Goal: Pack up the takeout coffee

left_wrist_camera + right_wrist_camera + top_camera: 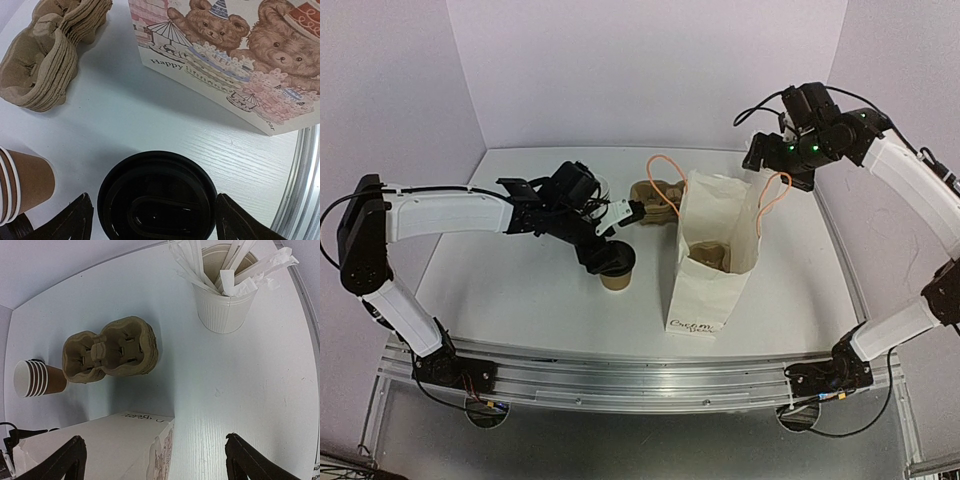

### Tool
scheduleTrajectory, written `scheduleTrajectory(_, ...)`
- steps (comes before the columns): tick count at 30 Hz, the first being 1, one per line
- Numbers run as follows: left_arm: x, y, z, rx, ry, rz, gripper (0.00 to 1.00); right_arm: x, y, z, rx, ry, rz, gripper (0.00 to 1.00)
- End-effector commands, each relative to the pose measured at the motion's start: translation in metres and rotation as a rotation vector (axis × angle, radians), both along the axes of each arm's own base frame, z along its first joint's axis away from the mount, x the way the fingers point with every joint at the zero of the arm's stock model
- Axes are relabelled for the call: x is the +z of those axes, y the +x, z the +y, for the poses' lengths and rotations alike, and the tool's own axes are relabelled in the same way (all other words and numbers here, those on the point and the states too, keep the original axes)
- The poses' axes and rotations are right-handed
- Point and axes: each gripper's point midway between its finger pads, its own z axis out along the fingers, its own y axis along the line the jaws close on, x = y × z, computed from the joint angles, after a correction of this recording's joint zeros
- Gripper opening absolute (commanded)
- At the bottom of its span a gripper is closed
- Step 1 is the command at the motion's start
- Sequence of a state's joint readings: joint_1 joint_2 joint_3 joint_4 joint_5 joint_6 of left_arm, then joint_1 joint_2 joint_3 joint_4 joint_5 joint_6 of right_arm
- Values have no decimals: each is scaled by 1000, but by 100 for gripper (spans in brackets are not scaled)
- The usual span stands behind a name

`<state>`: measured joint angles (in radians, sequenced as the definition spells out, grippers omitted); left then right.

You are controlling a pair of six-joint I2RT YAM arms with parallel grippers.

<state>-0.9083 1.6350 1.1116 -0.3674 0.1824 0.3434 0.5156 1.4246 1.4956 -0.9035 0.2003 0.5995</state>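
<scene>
Centrally, takeout coffee [617, 275] stands on surface [520, 295], left of white bag [715, 290]. Left pincer [154, 212] straddles black lid; grip cannot tell. Right pincer [152, 460] released, empty. Cup light, crushable, spillable: hold sidewall under rim, gently.

A bag [705, 290] stands in the middle of the table [520, 280], with a tray [705, 255] down inside it. The coffee cup [617, 281] stands on the table to the left of the bag. The left gripper [153, 210] hangs over the coffee cup, one finger on each side of its lid. A pile of trays [112, 347] lies behind the bag's left side. A pile of cups [37, 378] sits left of those trays. A cup of straws [222, 305] stands to their right.
</scene>
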Motion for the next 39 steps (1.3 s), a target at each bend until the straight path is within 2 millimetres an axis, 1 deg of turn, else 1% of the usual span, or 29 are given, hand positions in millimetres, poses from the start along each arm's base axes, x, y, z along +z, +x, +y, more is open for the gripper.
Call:
scheduleTrajectory(1,15,-10,2,-18,-38,24,83,-1,-1,1,7,7,4,92)
scheduleTrajectory(5,13,-18,-2,-34,-56,88,84,-1,-2,0,8,7,4,92)
scheduleTrajectory(10,8,-18,-3,-21,-49,102,85,0,-1,1,11,7,3,92)
scheduleTrajectory(14,6,-20,-4,-43,-44,110,81,-2,0,2,12,6,8,91)
scheduleTrajectory(17,3,-19,-3,-41,-33,105,77,-3,0,3,14,6,10,92)
scheduleTrajectory(19,1,-20,-1,-52,-25,97,76,-3,0,2,13,6,10,92)
scheduleTrajectory(22,-2,-20,1,-76,-4,75,76,-3,-1,1,13,2,9,92)
scheduleTrajectory(25,-10,-18,6,-78,32,61,78,-4,-1,1,11,1,9,92)
scheduleTrajectory(28,-14,-17,9,-67,53,61,77,-3,-1,1,13,3,8,92)
scheduleTrajectory(35,-11,-23,9,-75,33,80,70,-4,-1,1,15,-2,10,92)
scheduleTrajectory(39,0,-26,6,-104,2,75,65,-5,-1,1,16,-1,11,92)
